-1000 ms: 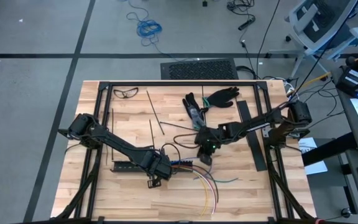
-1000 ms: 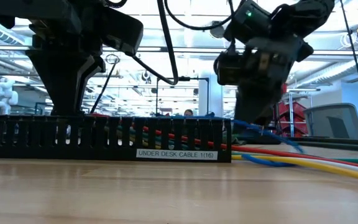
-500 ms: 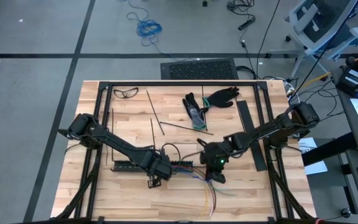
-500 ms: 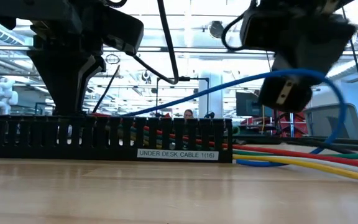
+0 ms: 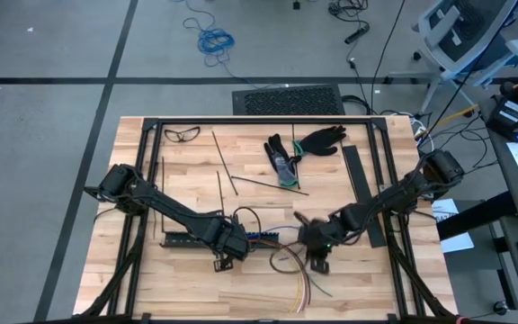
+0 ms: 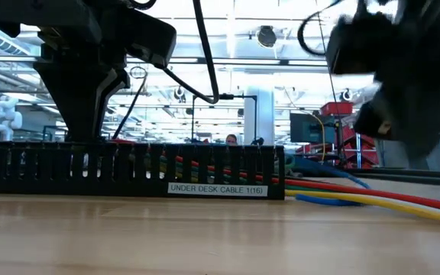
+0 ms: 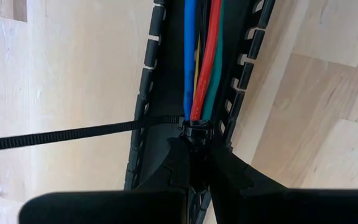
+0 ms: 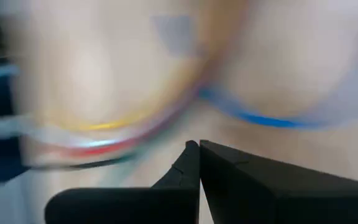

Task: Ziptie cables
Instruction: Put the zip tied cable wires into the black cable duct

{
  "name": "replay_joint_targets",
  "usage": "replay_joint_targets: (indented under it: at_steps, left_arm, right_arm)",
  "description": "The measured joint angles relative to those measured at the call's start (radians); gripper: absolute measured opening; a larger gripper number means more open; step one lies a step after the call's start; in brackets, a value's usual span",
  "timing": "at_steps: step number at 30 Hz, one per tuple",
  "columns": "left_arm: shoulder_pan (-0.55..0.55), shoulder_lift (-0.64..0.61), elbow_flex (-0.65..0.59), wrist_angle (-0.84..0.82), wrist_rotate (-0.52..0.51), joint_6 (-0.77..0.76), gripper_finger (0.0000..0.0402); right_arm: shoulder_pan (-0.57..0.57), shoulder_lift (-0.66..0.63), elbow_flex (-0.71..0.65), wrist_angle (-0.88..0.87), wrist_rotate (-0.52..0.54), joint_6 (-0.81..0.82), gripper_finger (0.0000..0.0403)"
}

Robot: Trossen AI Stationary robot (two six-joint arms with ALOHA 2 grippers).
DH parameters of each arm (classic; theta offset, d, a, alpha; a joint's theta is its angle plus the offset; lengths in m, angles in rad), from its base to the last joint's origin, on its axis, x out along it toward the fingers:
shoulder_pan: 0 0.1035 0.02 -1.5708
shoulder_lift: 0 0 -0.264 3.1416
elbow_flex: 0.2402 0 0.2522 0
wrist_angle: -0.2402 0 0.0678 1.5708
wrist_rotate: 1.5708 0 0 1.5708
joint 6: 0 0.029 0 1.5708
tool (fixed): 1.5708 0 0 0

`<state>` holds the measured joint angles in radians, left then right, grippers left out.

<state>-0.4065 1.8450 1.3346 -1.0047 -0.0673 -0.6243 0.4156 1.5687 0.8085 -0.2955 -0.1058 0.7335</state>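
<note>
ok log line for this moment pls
left gripper: shut on ziptie at cables in rail | right gripper: shut, above loose cable ends

cables in rail, zipties behind

Safety glasses upper left of table, black gloves top centre, slotted rail labelled "UNDER DESK CABLE".

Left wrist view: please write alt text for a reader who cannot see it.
The left gripper is shut on a ziptie looped around the cables, which lie in a black slotted rail on the wooden table. The ziptie's tail points sideways.
</note>
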Motion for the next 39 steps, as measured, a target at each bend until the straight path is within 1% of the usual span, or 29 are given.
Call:
replay_joint_targets:
  at_steps: [4,6,8,10,12,15,17,20,22,25,29,32,35,39]
  left_arm:
    - [0.000,0.001,0.000,0.000,0.000,0.000,0.0031]
    - [0.000,0.001,0.000,0.000,0.000,0.000,0.0031]
    - [0.000,0.001,0.000,0.000,0.000,0.000,0.0031]
    - [0.000,0.001,0.000,0.000,0.000,0.000,0.0031]
    - [0.000,0.001,0.000,0.000,0.000,0.001,0.0031]
    - [0.000,0.001,0.000,0.000,0.000,0.000,0.0031]
    - [0.000,0.001,0.000,0.000,0.000,0.000,0.0031]
    - [0.000,0.001,0.000,0.000,0.001,0.001,0.0031]
    - [0.000,0.001,0.000,0.000,0.001,0.001,0.0030]
    - [0.000,0.001,0.000,-0.001,0.001,0.001,0.0030]
    - [0.000,0.001,0.000,-0.002,0.001,0.001,0.0030]
    - [0.000,0.001,0.000,-0.003,0.001,0.001,0.0030]
    - [0.000,0.001,0.000,-0.006,0.000,0.001,0.0030]
    - [0.000,0.001,0.000,-0.006,0.000,0.001,0.0030]
  right_arm:
    - [-0.053,-0.028,0.000,-0.199,0.266,0.014,0.0000]
    - [-0.095,-0.026,-0.002,-0.238,0.348,0.010,0.0000]
    - [-0.141,-0.018,-0.022,-0.161,0.363,-0.008,0.0000]
    - [-0.175,-0.004,-0.060,0.006,0.340,-0.030,0.0000]
    - [-0.205,0.026,-0.096,0.165,0.295,-0.036,0.0000]
    - [-0.244,0.080,-0.121,0.274,0.258,-0.059,0.0000]
    - [-0.270,0.107,-0.130,0.356,0.178,-0.103,0.0000]
    - [-0.297,0.139,-0.150,0.482,-0.051,-0.201,0.0000]
    - [-0.306,0.144,-0.159,0.507,-0.223,-0.229,0.0000]
    - [-0.309,0.146,-0.162,0.512,-0.414,-0.267,0.0000]
    - [-0.309,0.146,-0.162,0.537,-0.555,-0.268,0.0000]
    - [-0.308,0.145,-0.162,0.625,-0.638,-0.209,0.0000]
    - [-0.297,0.145,-0.162,0.794,-0.720,-0.113,0.0000]
    - [-0.251,0.144,-0.161,1.030,-0.760,0.001,0.0000]
